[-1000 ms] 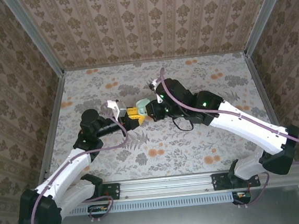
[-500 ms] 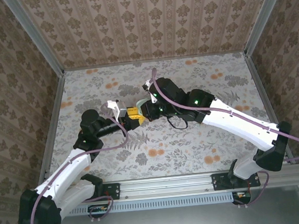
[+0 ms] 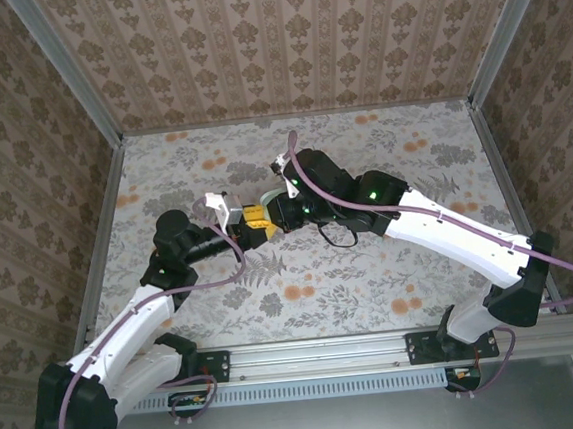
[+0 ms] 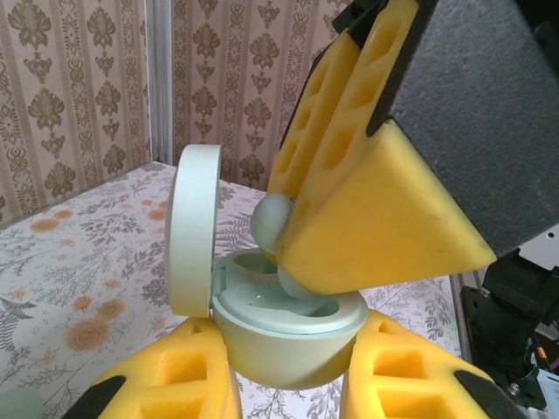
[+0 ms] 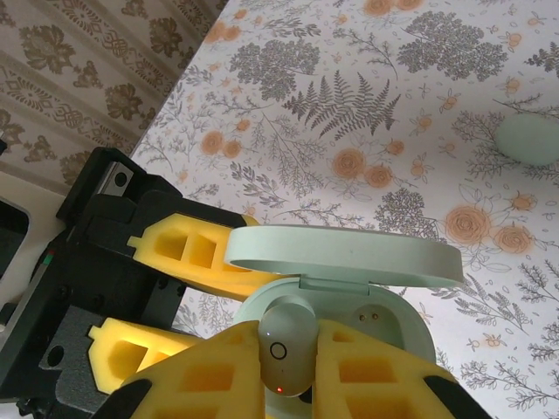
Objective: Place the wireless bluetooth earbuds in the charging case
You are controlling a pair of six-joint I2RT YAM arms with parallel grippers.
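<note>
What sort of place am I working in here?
Likely a staged robot test booth: wallpaper-patterned walls on three sides, a floral-print floor, and a metal rail along the near edge.

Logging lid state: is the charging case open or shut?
Open. The charging case has its lid raised off the base, inner wells showing.

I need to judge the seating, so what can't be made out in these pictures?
Left wrist: the held earbud is half hidden by the right gripper's yellow pad, so its seating in the charging case is unclear.
Right wrist: the other earbud can't be made out.
Top external: the case is tiny, mostly under the right gripper.
</note>
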